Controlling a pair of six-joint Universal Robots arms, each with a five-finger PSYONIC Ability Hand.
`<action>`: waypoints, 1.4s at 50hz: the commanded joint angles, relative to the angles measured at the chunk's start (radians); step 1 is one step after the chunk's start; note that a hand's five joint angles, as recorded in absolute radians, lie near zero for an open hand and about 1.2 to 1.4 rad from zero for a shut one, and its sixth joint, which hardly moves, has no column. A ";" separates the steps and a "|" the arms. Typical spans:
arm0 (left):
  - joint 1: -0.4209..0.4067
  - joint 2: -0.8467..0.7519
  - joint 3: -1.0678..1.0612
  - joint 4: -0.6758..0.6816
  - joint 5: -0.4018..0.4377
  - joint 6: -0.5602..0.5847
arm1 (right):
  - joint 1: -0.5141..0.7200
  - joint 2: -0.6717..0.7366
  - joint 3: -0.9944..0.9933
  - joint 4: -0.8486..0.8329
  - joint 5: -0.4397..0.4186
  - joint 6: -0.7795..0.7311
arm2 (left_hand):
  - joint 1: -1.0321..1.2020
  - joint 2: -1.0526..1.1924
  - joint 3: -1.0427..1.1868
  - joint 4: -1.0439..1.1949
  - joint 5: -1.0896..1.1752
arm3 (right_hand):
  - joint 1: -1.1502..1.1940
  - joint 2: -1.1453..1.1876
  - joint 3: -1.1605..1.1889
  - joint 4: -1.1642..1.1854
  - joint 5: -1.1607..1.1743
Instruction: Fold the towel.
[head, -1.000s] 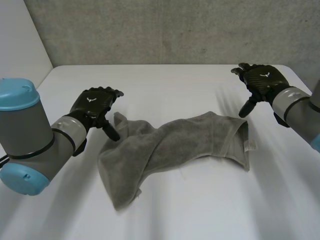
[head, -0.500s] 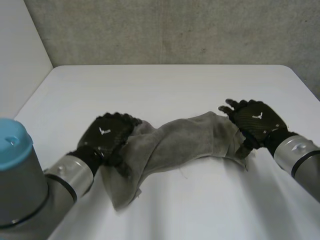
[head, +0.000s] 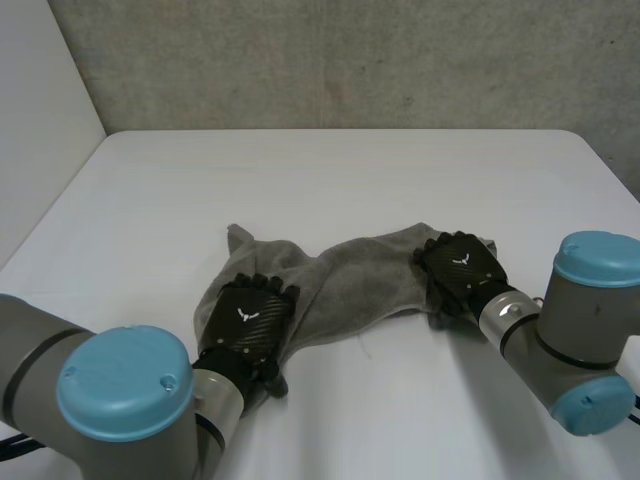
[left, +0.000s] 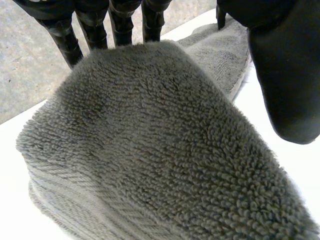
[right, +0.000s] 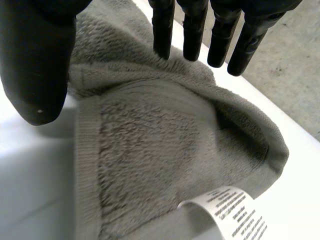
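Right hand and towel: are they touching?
Cannot tell. In the right wrist view the right hand holds its fingertips over the towel, but neither contact nor gap shows plainly.

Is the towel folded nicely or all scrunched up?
Scrunched up. The towel lies bunched and twisted on the table, with uneven edges and no neat fold.

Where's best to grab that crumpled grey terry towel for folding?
Best grip the grey towel by its ends, from above: the hemmed edge by the white label under the right hand, the bunched end under the left hand. Its middle lies twisted.
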 joint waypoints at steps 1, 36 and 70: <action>-0.004 -0.050 0.026 0.015 -0.008 -0.001 | 0.011 0.024 -0.057 -0.060 0.048 0.004 | -0.050 0.000 -0.049 -0.056 0.000 | 0.146 0.160 -0.041 -0.067 0.136; 0.036 -0.099 0.084 0.042 -0.010 0.001 | 0.051 0.052 -0.082 -0.094 0.088 0.021 | -0.053 -0.003 -0.049 -0.056 -0.003 | 0.120 0.134 -0.041 -0.067 0.110; 0.075 -0.077 0.072 0.037 -0.011 0.001 | 0.044 0.067 -0.088 -0.203 0.054 0.004 | -0.053 -0.003 -0.049 -0.056 -0.003 | 0.927 0.941 -0.041 -0.067 0.917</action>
